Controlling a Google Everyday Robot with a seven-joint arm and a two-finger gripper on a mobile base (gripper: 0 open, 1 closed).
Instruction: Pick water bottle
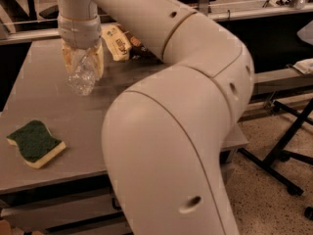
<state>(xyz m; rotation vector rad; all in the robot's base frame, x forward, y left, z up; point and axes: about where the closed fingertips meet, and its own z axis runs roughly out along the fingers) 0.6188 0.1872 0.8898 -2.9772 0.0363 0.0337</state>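
The water bottle, small, clear and crinkly, is held slightly tilted at the back left of the grey table. My gripper comes down on it from above. Its yellowish fingers are shut on the bottle's upper part, one on each side. The bottle's lower end sticks out below the fingers. I cannot tell whether it still touches the table. My big white arm fills the middle of the view and hides the table's right half.
A green sponge with a yellow underside lies at the table's front left. A yellow-and-white snack bag lies at the back, right of the gripper. A black stand's legs stand on the floor at the right.
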